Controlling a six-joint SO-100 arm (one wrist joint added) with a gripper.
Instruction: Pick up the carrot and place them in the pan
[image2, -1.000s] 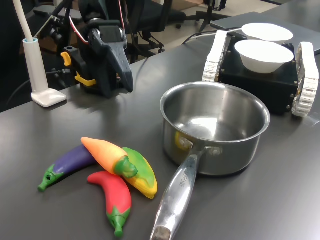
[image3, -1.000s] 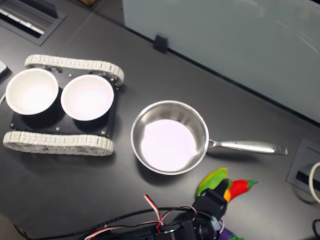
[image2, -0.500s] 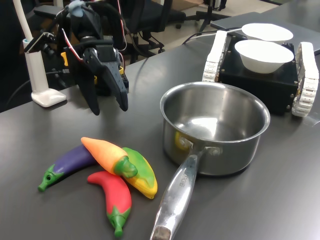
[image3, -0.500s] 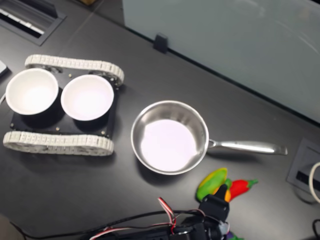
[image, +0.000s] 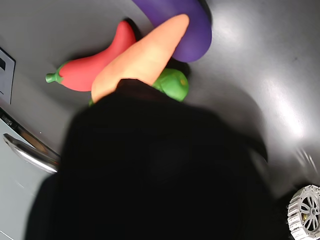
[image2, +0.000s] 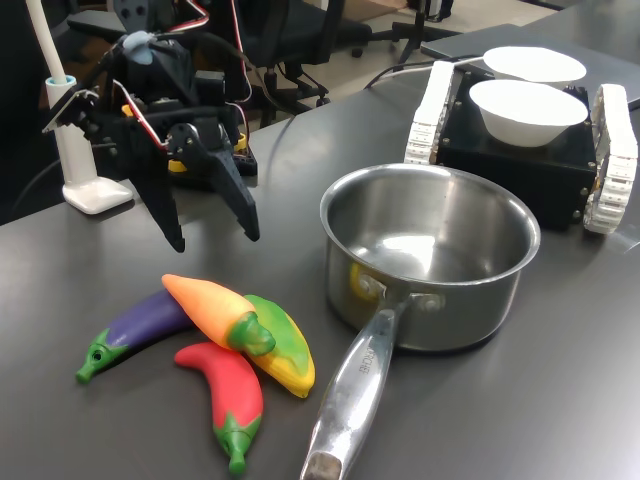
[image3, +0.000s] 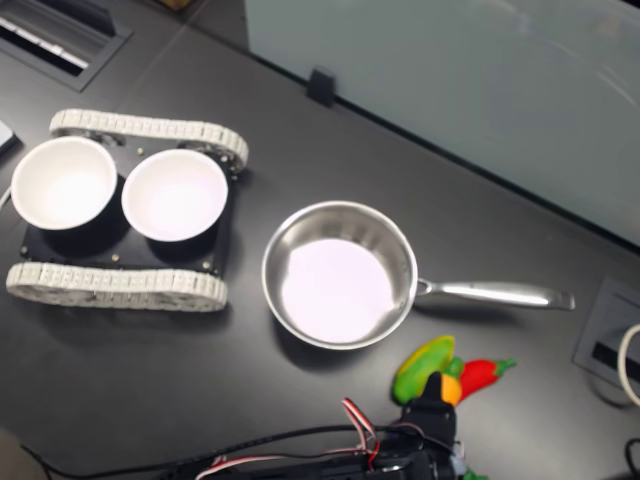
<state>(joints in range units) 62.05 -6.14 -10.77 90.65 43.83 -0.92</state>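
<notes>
Gripper (image2: 210, 238) hanging over the table with its jaws spread, nothing in them.

The carrot (image2: 210, 307) lies on the dark table (image2: 100, 270) just in front of the fingertips, stacked on top of the purple eggplant (image2: 140, 325), the yellow-green corn-like toy (image2: 285, 350) and the red chili (image2: 232, 392). The steel pan (image2: 430, 260) is empty and sits to the pile's right in the first exterior view, handle pointing toward the camera. In the wrist view the carrot (image: 145, 55) pokes out right past the dark gripper body.
</notes>
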